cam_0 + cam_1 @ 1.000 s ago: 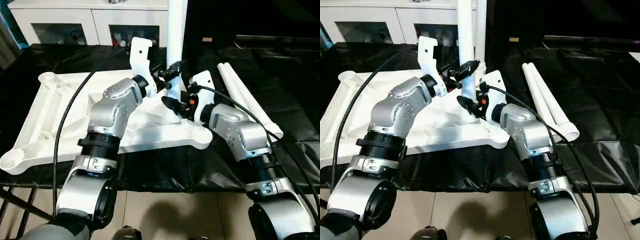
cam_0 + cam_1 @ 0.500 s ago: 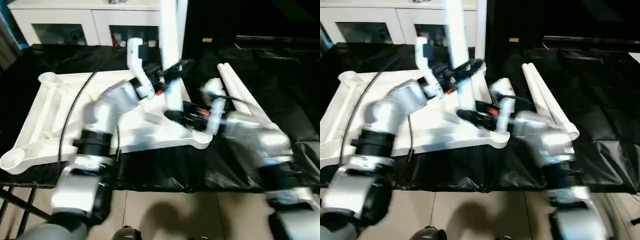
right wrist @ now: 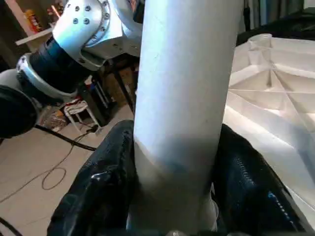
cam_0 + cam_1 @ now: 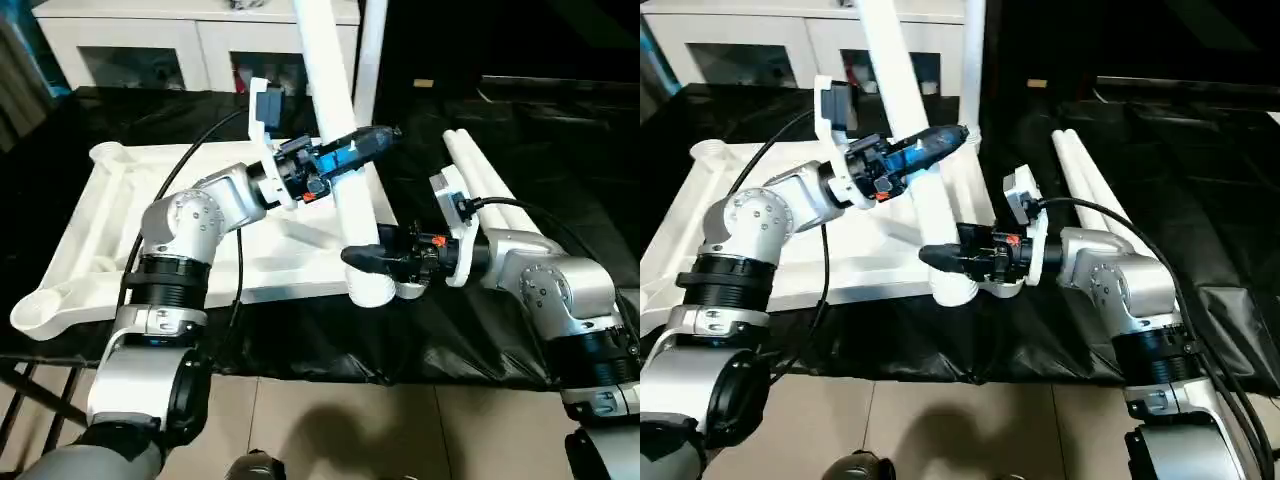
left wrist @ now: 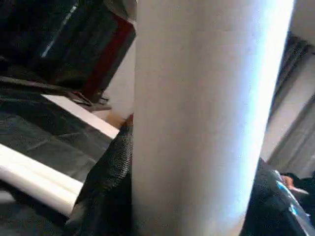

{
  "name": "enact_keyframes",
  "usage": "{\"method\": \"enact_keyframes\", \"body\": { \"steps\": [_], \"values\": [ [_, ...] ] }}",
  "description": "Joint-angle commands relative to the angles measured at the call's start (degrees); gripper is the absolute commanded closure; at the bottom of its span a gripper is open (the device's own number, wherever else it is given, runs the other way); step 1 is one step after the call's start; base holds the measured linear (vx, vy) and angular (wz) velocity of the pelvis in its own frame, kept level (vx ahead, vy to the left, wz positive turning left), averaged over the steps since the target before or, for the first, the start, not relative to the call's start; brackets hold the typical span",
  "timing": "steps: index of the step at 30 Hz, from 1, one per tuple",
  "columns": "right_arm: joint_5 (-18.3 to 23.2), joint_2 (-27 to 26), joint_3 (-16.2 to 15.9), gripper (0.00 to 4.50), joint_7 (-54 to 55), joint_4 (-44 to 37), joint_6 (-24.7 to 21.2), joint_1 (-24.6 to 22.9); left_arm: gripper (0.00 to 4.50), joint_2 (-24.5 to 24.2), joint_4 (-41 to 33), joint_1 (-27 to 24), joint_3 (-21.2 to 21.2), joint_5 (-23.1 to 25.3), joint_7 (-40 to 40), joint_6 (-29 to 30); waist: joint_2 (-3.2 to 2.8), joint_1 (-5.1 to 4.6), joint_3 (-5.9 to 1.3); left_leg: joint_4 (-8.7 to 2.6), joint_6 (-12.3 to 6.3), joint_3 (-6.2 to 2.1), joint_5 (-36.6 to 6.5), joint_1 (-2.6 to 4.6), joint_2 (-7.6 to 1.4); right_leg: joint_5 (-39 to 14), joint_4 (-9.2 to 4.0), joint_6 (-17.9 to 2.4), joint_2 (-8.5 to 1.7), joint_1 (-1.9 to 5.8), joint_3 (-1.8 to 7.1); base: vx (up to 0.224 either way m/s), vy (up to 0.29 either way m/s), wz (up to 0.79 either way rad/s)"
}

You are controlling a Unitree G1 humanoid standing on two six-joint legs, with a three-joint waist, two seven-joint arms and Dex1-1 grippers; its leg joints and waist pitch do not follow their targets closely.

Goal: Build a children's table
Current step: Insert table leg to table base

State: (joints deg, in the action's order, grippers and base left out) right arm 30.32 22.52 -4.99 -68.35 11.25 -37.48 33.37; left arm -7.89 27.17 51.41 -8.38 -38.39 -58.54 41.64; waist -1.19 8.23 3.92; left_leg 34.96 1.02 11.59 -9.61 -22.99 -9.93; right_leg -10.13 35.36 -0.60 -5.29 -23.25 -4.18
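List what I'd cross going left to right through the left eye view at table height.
Upturned table top → left gripper gripping the tilted leg → right gripper at that leg's lower end → two spare legs on the black cloth.

Head stereo pair looked forward and down over forearms, 2 eyes slightly offset, sharing table top (image 4: 110,215), held leg (image 4: 340,150), cabinet (image 4: 150,45). Left wrist camera sat very close against leg (image 5: 202,118). Right wrist camera equally close, facing leg (image 3: 184,88), ribbed underside beyond.
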Motion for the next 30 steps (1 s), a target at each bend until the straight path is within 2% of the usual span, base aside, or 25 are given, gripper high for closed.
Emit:
{"method": "enact_keyframes", "body": {
  "steps": [1, 2, 3, 4, 6, 7, 9, 12, 13, 14, 15, 16, 18, 22, 25, 30],
  "values": [
    [-0.84, -0.65, -0.72, 2.24, 1.58, -2.46, 0.98, 0.41, 2.61, -0.36, -0.06, 0.78, 1.25, 3.75, 4.07, -2.56, 0.51, -0.03, -5.14, -3.64, -2.11, -1.75, -7.49, 1.66, -3.30, -7.17, -3.49, -14.13, -3.89, 3.07, 2.46, 0.000, 0.000, 0.00],
    [-1.41, -1.22, -0.44, 1.89, 3.52, -1.94, 0.76, 0.74, 2.64, -0.35, 0.06, 0.89, 2.01, 5.28, 5.68, -3.33, 0.59, -0.07, -5.15, -3.65, -2.08, -1.76, -7.38, 1.68, -3.34, -7.20, -3.51, -13.97, -3.89, 3.00, 2.50, 0.000, 0.000, 0.00],
    [-1.77, -1.84, -0.05, 1.89, 5.30, -1.40, 0.53, 1.09, 2.64, -0.38, 0.17, 1.06, 2.76, 6.79, 7.22, -4.04, 0.53, -0.18, -5.14, -3.71, -1.74, -1.81, -7.58, 1.74, -3.33, -7.60, -3.52, -13.72, -3.90, 2.94, 2.49, 0.000, 0.000, 0.00],
    [-2.32, -2.44, 0.25, 1.89, 6.96, -0.81, 0.65, 1.50, 2.65, -0.09, 0.55, 1.61, 3.28, 8.49, 10.08, -4.68, 0.82, -0.27, -5.13, -3.72, -1.61, -1.78, -7.50, 1.72, -3.34, -7.61, -3.54, -13.58, -3.93, 2.98, 2.54, 0.000, 0.000, 0.00],
    [-3.00, -2.83, 0.23, 1.77, 8.16, -0.70, 1.15, 1.63, 2.65, 0.16, 0.75, 2.12, 3.64, 9.82, 12.43, -5.21, 0.71, -0.31, -5.09, -3.77, -1.04, -1.84, -7.93, 1.73, -3.33, -8.73, -3.64, -12.93, -4.04, 3.02, 2.58, 0.000, 0.000, 0.00],
    [-3.00, -2.83, 0.23, 1.49, 8.16, -0.70, 1.15, 1.63, 2.66, 0.16, 0.75, 2.12, 3.64, 9.82, 12.43, -5.21, 0.76, -0.29, -5.11, -3.74, -1.06, -1.82, -7.68, 1.70, -3.25, -8.66, -3.69, -12.76, -4.03, 3.10, 2.59, 0.000, 0.000, 0.00],
    [-5.63, -4.16, -0.02, 1.43, 12.94, 0.00, 2.55, 2.07, 2.66, 0.72, 0.98, 3.00, 4.62, 12.54, 16.58, -7.06, 1.03, -0.41, -5.15, -3.73, -1.31, -1.81, -6.65, 1.65, -3.21, -7.47, -3.52, -12.49, -3.85, 3.05, 2.56, 0.000, 0.000, 0.00],
    [-7.65, -6.08, 0.35, 1.33, 17.79, 1.44, 3.51, 2.70, 2.66, 1.38, 0.10, 3.42, 5.06, 13.75, 19.37, -7.51, 0.90, -0.60, -5.11, -3.77, -1.08, -1.84, -6.52, 1.63, -3.21, -7.91, -3.54, -12.15, -3.92, 2.90, 2.57, 0.000, 0.000, 0.00],
    [-8.49, -7.87, 1.04, 1.33, 22.15, 2.78, 2.22, 3.46, 2.66, 2.01, -0.55, 3.79, 5.38, 14.58, 21.90, -7.44, 1.24, -0.64, -5.15, -3.74, -1.13, -1.75, -6.40, 1.64, -3.16, -7.88, -3.55, -12.12, -3.90, 3.01, 2.56, 0.000, 0.000, 0.00],
    [-8.93, -8.30, 1.00, 1.30, 23.04, 3.06, 2.57, 3.60, 2.66, 2.15, -0.68, 3.87, 5.65, 15.02, 22.45, -7.75, 0.97, -0.80, -5.11, -3.80, -0.95, -1.81, -6.49, 1.66, -3.15, -8.21, -3.51, -12.44, -3.93, 2.90, 2.55, 0.000, 0.000, 0.00],
    [-9.51, -8.88, 0.93, 1.30, 24.37, 3.46, 2.73, 3.84, 2.66, 2.39, -0.68, 4.01, 5.85, 15.42, 23.16, -7.89, 1.16, -0.79, -5.11, -3.74, -1.11, -1.69, -6.55, 1.67, -3.14, -8.32, -3.59, -12.26, -3.91, 2.91, 2.61, 0.000, 0.000, 0.00],
    [-9.89, -9.19, 0.84, 1.30, 25.09, 3.68, 2.94, 3.96, 2.66, 2.53, -0.65, 4.08, 5.97, 15.65, 23.51, -8.00, 0.99, -0.69, -5.14, -3.75, -1.09, -1.75, -6.12, 1.72, -3.19, -7.94, -3.51, -12.16, -3.93, 2.89, 2.62, 0.000, 0.000, 0.00],
    [-10.69, -9.79, 0.50, 1.30, 26.38, 4.14, 3.56, 4.25, 2.66, 2.73, -0.60, 4.19, 6.35, 16.17, 23.93, -8.33, 1.14, -0.66, -5.15, -3.73, -1.29, -1.67, -5.99, 1.69, -3.14, -7.35, -3.50, -12.06, -3.89, 2.89, 2.64, 0.000, 0.000, 0.00],
    [-11.94, -10.72, -0.25, 1.30, 27.50, 5.24, 4.30, 4.78, 2.66, 3.13, -0.55, 4.35, 6.59, 16.84, 24.48, -8.69, 1.08, -0.60, -5.11, -3.75, -1.28, -1.65, -6.21, 1.68, -3.08, -7.33, -3.54, -12.00, -3.90, 2.89, 2.65, 0.000, 0.000, 0.00],
    [-12.42, -11.10, -0.57, 1.70, 28.21, 6.06, 4.24, 5.13, 2.66, 3.26, -0.45, 4.43, 6.44, 16.93, 24.90, -8.74, 1.10, -0.59, -5.10, -3.77, -1.13, -1.69, -6.52, 1.65, -3.09, -7.94, -3.56, -11.77, -3.94, 2.95, 2.67, 0.000, 0.000, 0.00],
    [-12.71, -11.34, -1.50, 2.05, 27.73, 7.14, 3.77, 5.20, 2.66, 3.38, -0.24, 4.87, 5.27, 16.03, 25.90, -8.32, 1.10, -0.61, -5.14, -3.70, -1.58, -1.68, -5.83, 1.57, -3.04, -6.42, -3.39, -12.16, -3.91, 2.99, 2.66, 0.000, 0.000, 0.00]
  ]
}}
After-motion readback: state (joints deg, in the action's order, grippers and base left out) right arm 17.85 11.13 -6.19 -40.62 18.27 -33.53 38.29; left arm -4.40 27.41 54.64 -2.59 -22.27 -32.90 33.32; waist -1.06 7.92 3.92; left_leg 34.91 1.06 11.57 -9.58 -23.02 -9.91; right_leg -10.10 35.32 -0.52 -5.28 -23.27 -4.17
